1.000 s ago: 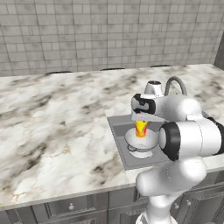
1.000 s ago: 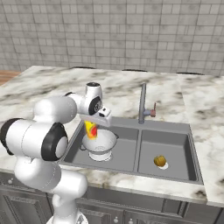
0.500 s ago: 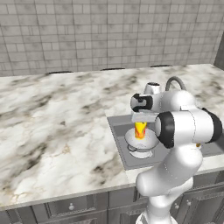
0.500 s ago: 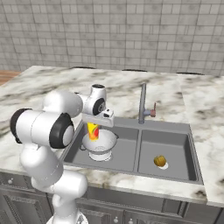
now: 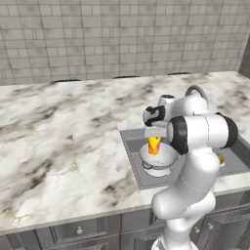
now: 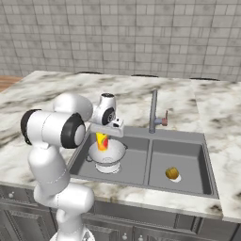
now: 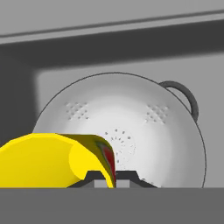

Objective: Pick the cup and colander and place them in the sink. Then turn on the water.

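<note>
Claw (image 7: 109, 178) is pinched tight on the rim of the cup (image 7: 57, 159), and its two dark tips squeeze the thin yellow wall between them. From the hand camera, the cup sticks out to the left of the tips, with its red patch right at the pinch.

Straight below the claw is the colander (image 7: 131, 127). It sits in the sink (image 6: 136, 162), in the left bowl, with its open side up. The cup hangs right over the middle of the colander, so the way to go is down.

In the right base view the cup (image 6: 101, 140) shows as a small yellow and red shape just above the white colander (image 6: 107, 155). I cannot tell if it is touching the colander's bottom or just hanging inside it. In the left base view the cup (image 5: 154, 145) pokes up from the colander (image 5: 157, 157) under the claw (image 5: 154, 134).

I think the job now is to let the cup go so it lands in the sink. If the claw opens here, the cup should fall into the colander, and that is still inside the sink.

Farther right, a small brown ball (image 6: 172, 173) rests in the other bowl. At the far edge of the sink stands the faucet (image 6: 153, 110). I see no water coming from it, so that part is not done yet.
</note>
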### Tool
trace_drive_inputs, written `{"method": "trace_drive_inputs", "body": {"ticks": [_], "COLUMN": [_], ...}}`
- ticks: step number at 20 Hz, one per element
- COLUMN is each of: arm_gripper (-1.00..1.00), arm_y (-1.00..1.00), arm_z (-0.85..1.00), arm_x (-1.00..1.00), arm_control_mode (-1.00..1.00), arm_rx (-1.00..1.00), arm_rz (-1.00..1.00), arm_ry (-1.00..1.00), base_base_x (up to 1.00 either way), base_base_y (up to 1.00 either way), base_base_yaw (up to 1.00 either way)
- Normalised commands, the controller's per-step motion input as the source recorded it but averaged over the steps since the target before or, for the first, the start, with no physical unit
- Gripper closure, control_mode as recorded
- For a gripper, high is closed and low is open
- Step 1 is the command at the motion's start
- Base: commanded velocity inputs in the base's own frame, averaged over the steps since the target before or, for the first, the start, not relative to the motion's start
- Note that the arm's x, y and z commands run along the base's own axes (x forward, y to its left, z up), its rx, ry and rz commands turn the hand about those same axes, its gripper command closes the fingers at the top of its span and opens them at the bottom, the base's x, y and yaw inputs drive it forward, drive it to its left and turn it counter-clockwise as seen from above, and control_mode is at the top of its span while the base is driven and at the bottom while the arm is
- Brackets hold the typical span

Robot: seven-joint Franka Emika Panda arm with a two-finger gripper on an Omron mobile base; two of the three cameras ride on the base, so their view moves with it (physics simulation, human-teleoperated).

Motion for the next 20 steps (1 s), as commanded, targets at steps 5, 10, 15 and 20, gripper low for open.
{"method": "trace_drive_inputs", "body": {"ticks": [5,10,15,20], "arm_gripper": [1.0,1.0,1.0,1.0], "arm_y": [0.0,-0.02,-0.07,-0.1], "arm_z": [-0.34,-0.29,-0.32,-0.2], "arm_x": [0.06,0.0,0.0,0.0], "arm_control_mode": [-1.0,-1.0,-1.0,-1.0], "arm_rx": [0.0,0.0,0.0,-0.01], "arm_rz": [0.0,0.0,0.0,0.0], "arm_ry": [0.0,0.0,-0.03,-0.06], "base_base_x": [0.0,0.0,0.0,0.0], "base_base_y": [0.0,0.0,0.0,0.0], "base_base_yaw": [0.0,0.0,0.0,0.0]}}
